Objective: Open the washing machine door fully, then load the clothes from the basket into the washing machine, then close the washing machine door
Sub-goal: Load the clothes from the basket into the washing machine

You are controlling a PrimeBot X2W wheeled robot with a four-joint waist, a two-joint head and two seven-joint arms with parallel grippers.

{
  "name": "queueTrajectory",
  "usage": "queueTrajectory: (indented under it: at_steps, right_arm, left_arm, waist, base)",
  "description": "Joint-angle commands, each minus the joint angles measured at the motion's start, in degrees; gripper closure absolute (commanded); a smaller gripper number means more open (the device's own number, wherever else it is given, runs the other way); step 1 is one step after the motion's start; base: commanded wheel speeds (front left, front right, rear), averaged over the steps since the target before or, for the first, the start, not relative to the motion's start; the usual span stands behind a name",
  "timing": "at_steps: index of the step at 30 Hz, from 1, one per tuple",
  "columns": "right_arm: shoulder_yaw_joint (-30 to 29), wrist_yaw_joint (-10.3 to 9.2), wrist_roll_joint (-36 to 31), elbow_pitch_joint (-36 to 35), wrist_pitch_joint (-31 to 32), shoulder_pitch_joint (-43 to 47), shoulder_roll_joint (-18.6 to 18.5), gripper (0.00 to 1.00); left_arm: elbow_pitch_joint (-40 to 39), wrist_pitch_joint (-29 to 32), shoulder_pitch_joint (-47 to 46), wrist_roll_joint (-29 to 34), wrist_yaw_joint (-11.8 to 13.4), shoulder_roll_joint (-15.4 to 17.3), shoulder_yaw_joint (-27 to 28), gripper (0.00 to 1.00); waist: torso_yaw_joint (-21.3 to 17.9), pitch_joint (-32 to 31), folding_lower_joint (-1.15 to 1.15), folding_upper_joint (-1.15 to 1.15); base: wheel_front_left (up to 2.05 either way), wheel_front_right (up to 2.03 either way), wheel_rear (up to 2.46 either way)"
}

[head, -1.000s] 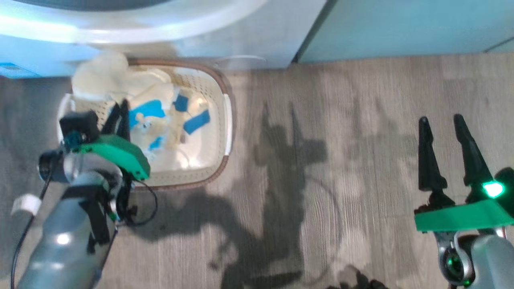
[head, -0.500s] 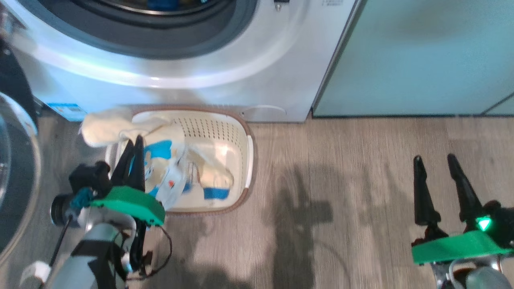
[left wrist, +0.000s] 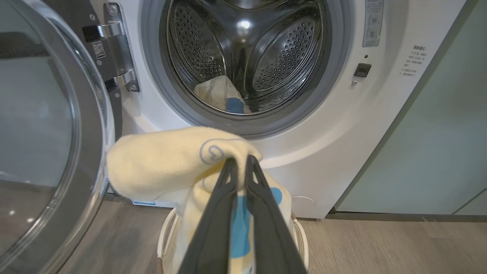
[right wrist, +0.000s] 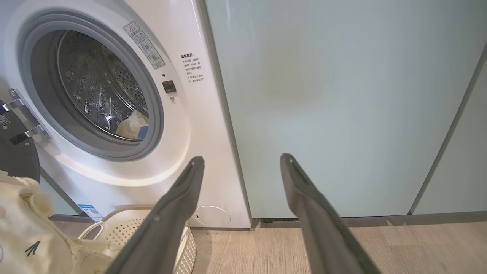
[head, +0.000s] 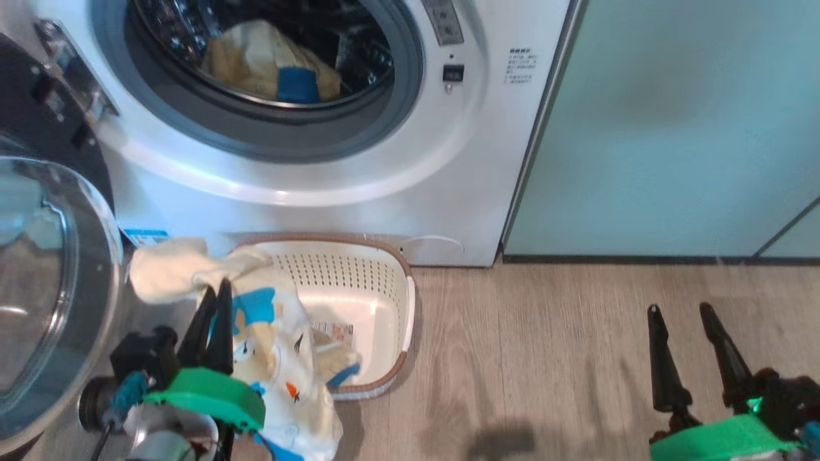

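Head view: washing machine [head: 384,186] with washing machine door [head: 38,288] swung open at left; cream garment [head: 256,61] lying in the drum [head: 365,51]; basket [head: 333,275] on the floor [head: 544,358] just before the washer; left gripper [head: 216,291] pinched shut on a pale-yellow garment [head: 282,365] hanging over the basket's left side; right gripper [head: 679,310] spread wide, holding nothing, over bare floor. Left wrist view: fingers [left wrist: 213,213] clamped together on that garment, before the round opening; metal hinge [left wrist: 121,57] at left. Right wrist view: fingers far apart, aimed at the pale-green cabinet [right wrist: 342,106] beside the washer.
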Motion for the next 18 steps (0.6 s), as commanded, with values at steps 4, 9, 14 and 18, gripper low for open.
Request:
queueTrajectory:
  at_steps: [4, 9, 14, 18]
  right_arm:
    - [1.4, -0.16, -0.9, -1.7, -0.4, 0.9, -0.7, 0.0]
    - [1.8, -0.16, -1.1, -1.9, -0.2, 1.7, -0.7, 0.0]
    - [2.1, -0.16, -0.9, -2.0, 0.0, 2.0, -0.7, 0.0]
    - [2.2, -0.16, -0.9, -2.0, 0.1, 2.0, -0.7, 0.0]
  left_arm:
    - [-4.1, 0.6, 1.0, 0.1, 1.2, 1.4, 2.3, 1.0]
    - [-5.7, 1.2, 3.0, 0.1, 1.9, 1.4, 1.9, 1.0]
    - [-6.2, 1.1, 4.0, -0.2, 2.2, 1.3, 1.9, 1.0]
    - [-6.1, 1.1, 4.2, -0.4, 2.2, 1.2, 1.7, 1.0]
  waist:
    - [0.5, -3.5, 0.01, -0.01]
    - [0.9, -4.8, 0.01, -0.01]
    - [0.9, -5.4, 0.01, -0.01]
    - [0.9, -5.6, 0.01, -0.01]
  base:
    - [0.0, 0.0, 0.0]
    - [0.0, 0.0, 0.0]
    - [0.0, 0.0, 0.0]
    - [0.0, 0.0, 0.0]
